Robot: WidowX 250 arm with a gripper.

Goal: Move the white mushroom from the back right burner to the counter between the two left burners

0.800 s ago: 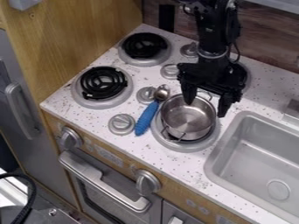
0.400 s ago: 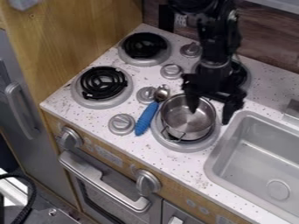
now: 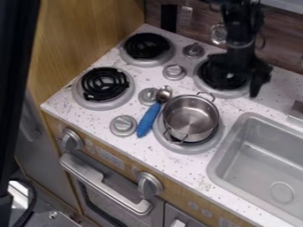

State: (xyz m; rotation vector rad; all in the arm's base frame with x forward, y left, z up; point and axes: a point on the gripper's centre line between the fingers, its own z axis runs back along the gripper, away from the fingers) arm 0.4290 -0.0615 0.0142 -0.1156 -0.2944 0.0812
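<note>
Two-handled metal pot stays on the front-right burner; the black gripper has moved off it towards the back-right burner, its opening and any hold impossible to tell

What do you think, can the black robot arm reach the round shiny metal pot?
Probably yes. The arm hangs close by, over the black coil burner, and nothing seems to stand between it and the pot. The blue-handled metal spoon lies beside the pot, not across its open top.
</note>
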